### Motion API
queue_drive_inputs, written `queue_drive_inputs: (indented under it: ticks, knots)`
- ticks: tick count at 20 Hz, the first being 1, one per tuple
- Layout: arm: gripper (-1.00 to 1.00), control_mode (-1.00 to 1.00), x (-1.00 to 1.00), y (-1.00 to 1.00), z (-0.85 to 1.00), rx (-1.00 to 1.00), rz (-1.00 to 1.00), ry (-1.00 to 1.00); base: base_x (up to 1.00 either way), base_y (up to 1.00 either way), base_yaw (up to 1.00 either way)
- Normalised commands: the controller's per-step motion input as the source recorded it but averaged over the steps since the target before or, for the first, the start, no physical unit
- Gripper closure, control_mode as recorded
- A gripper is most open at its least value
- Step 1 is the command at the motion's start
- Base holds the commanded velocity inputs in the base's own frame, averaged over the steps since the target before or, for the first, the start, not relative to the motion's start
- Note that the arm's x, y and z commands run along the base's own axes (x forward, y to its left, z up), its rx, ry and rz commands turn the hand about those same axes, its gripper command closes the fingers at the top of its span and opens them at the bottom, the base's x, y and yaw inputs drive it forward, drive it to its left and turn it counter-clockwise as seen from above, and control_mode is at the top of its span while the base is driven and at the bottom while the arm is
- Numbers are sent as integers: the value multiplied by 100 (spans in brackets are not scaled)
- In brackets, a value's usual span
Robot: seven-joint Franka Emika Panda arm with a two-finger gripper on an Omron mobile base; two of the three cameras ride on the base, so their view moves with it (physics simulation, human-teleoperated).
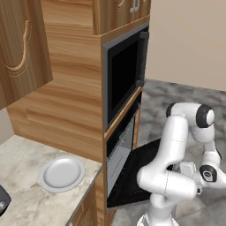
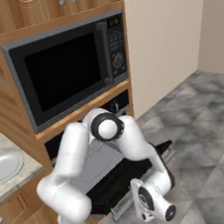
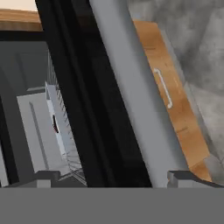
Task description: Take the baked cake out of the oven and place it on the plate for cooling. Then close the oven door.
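We observe the fingers (image 3: 115, 176) spread wide, straddling the oven door (image 1: 141, 174) handle (image 3: 131, 87), gripping nothing; the plate (image 1: 61, 173) sits bare.

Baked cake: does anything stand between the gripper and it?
Yes. The silver handle of the dropped oven door lies across the open gripper; the cake sits beyond both, on the rack.

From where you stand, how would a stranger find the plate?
Start at the tall wooden cabinet holding the two black appliances. Left of it runs a pale stone counter. The plate lies there near the cabinet: round, grey-white, raised rim, nothing on it, unlike the dark object at the counter's edge.
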Motion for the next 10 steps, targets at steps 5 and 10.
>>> queue_drive_inputs:
  ticks: [5, 10]
  knots:
    - [-100, -100, -9, -92, 38, -3, -30, 9, 0, 0, 0]
    - [-100, -100, -15, -39, 62, -2, -22, 3, 0, 0, 0]
